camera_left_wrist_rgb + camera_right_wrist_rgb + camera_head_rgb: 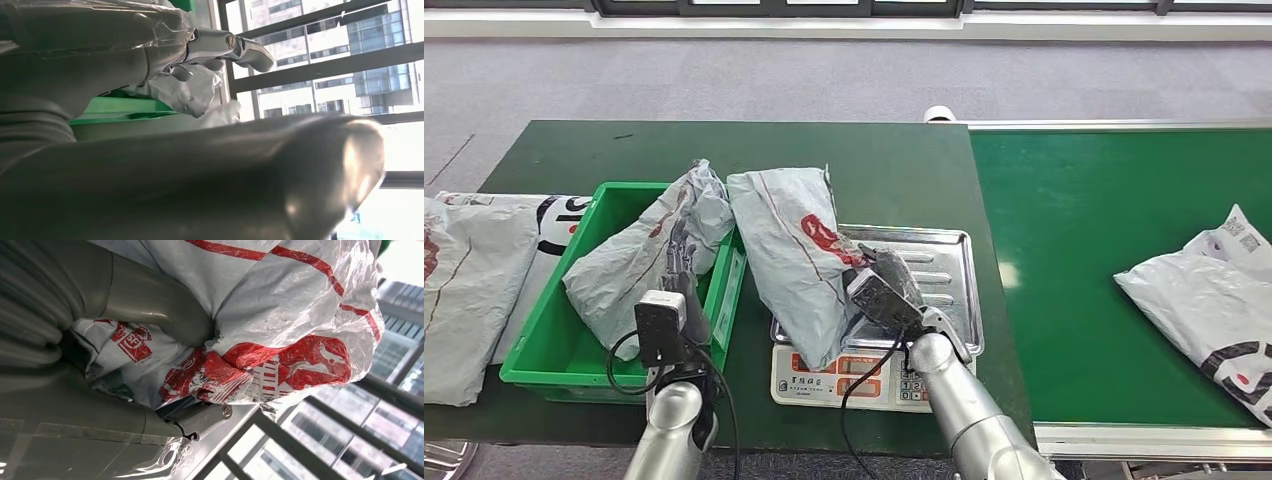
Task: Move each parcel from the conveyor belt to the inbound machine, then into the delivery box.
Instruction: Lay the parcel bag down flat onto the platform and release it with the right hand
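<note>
Grey parcel (pixel 789 255) is gripped by the right hand (pixel 886 285) over the scale (pixel 944 265); one parcel (pixel 639 265) is touched in the green box (pixel 549 345) by the left hand (pixel 682 262), grip unclear; a third (pixel 1209 295) lies on the belt (pixel 1104 200).

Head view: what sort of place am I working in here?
Probably a parcel-sorting or logistics test station. A green conveyor belt carries a grey poly mailer, a weighing scale sits beside it with the right hand holding a parcel on it, and a green crate takes another.

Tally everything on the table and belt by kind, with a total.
Parcels: 5
Green bins: 1
Scales with metal tray: 1
Total: 7
</note>
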You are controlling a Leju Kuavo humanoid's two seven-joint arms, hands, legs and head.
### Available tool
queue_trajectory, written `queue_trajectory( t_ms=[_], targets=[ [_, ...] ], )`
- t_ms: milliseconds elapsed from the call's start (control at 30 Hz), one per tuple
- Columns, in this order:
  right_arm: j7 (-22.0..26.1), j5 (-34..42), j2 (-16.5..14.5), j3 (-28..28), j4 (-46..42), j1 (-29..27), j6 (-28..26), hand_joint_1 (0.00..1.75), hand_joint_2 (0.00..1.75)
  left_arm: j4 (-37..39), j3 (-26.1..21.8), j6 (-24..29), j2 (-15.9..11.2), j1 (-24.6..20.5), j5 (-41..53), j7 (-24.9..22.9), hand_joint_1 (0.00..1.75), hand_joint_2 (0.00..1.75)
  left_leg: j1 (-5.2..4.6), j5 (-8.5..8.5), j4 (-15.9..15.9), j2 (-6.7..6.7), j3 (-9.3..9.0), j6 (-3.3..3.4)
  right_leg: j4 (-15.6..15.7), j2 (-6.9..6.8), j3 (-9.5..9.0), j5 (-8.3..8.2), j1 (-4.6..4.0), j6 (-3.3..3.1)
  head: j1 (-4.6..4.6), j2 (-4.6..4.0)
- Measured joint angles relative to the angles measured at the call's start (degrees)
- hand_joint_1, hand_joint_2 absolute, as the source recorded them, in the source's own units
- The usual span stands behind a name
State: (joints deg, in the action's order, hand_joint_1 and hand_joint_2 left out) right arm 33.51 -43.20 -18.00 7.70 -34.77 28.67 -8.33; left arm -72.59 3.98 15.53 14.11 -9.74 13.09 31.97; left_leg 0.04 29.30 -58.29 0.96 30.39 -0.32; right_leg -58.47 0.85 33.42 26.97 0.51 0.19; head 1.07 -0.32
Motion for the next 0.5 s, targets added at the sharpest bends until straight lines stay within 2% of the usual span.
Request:
queue_trajectory(
  t_ms=[267,400,500],
  targets=[
    [-0.6,2.5,0.0,5.3,-3.7,-2.7,3.4,1.75,1.75,0.2,0.0,0.0,0.0,-0.1,-0.5,0.1,0.0,0.0,-0.01,0.0,0.0,-0.02,0.02,0.0,0.0,0.01,0.01,-0.01,0.01,-0.01,-0.01,0.0],
    [-1.9,3.4,0.4,7.7,-6.5,-4.3,4.8,0.0,1.75,0.1,0.0,-0.1,0.0,-0.1,-0.5,0.0,0.0,0.0,-0.01,0.0,0.0,-0.02,0.02,0.0,0.0,0.01,0.02,-0.01,0.01,-0.01,-0.01,0.0],
    [-3.6,3.2,0.8,8.9,-8.4,-5.1,3.8,0.0,1.75,-0.1,0.0,-0.1,-0.1,0.2,-0.5,-0.1,0.0,0.0,-0.01,0.0,0.0,-0.02,0.02,0.0,0.0,0.01,0.02,-0.01,0.01,-0.01,-0.01,0.0]
  ],
)
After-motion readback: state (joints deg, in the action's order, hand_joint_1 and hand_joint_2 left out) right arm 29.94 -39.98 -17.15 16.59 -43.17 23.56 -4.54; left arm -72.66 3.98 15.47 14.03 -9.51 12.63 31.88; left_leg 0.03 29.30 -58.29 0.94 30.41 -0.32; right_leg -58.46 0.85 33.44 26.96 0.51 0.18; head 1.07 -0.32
